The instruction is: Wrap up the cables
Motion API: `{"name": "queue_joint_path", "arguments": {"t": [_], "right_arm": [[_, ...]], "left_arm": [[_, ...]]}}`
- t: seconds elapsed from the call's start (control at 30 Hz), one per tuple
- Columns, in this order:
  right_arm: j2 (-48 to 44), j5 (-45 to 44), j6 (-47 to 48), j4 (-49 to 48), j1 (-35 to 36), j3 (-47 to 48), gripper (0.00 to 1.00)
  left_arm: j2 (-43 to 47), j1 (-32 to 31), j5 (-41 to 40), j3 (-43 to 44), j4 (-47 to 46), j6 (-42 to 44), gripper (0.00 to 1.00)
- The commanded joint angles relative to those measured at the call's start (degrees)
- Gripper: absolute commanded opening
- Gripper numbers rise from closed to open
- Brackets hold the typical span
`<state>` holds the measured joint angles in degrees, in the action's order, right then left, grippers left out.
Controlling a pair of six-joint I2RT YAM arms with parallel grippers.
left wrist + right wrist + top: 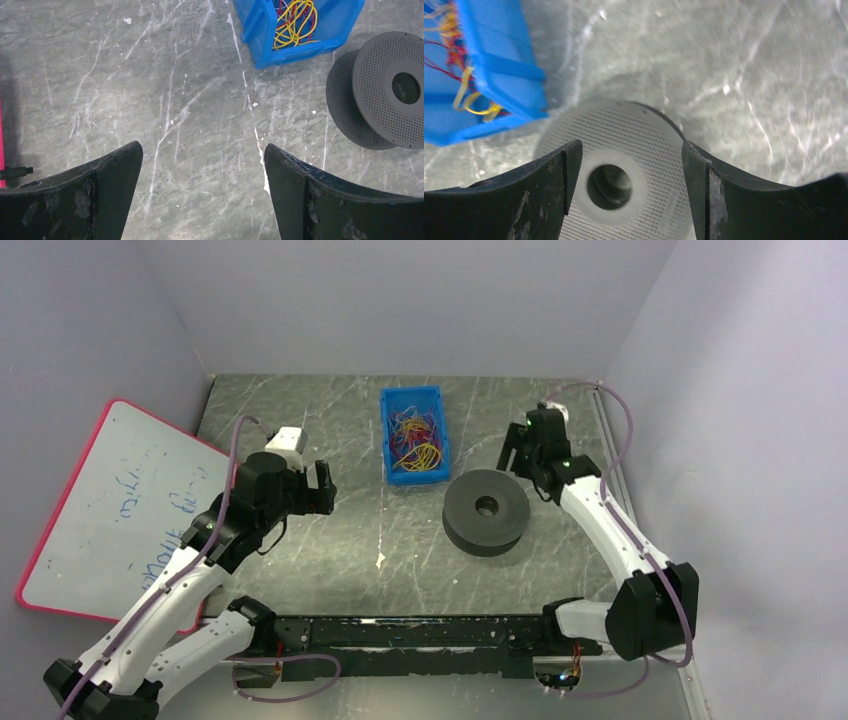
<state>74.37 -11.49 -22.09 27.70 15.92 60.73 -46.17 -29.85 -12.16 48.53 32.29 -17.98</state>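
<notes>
Grey marbled worktop (330,540) below me: cables (417,438) lie tangled in the blue bin (415,478). Left jaws gape wide and empty, well apart from them; right jaws stand wide above the black spool (486,512), just beside the bin.

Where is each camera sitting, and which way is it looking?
Top external: high behind the robot, looking down on the table; left arm and right arm show.
Left wrist: on the left gripper, facing bare table; its open fingers show.
Right wrist: on the right gripper, looking down on the spool; its open fingers show.
Shared: all see the blue bin, cables and spool.
</notes>
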Motion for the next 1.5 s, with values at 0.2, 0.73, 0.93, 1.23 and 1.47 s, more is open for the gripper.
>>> {"name": "queue_joint_path", "arguments": {"t": [0.2, 0.73, 0.93, 1.23, 1.47], "right_arm": [[-11.36, 4.44, -6.48, -0.29, -7.78, -15.50, 0.81], [-10.54, 33.75, -13.27, -18.11, -17.25, -30.24, 0.84], [-11.90, 37.81, -15.35, -22.07, -18.56, -33.17, 0.80], [-17.12, 42.52, -17.87, -27.54, -18.57, -33.86, 0.63], [-18.35, 46.45, -20.21, -32.55, -18.60, -33.23, 0.34]], "left_arm": [[-1.20, -0.07, 2.05, -0.21, -2.59, 0.57, 0.96], [-0.80, -0.12, 3.08, -0.62, -3.04, 0.64, 0.96], [-1.23, -0.12, 3.63, -0.59, -3.21, 0.67, 0.96], [-1.68, -0.08, 3.99, -0.48, -3.38, 0.69, 0.96], [-1.62, -0.07, 4.33, -0.51, -3.47, 0.82, 0.96]]}}
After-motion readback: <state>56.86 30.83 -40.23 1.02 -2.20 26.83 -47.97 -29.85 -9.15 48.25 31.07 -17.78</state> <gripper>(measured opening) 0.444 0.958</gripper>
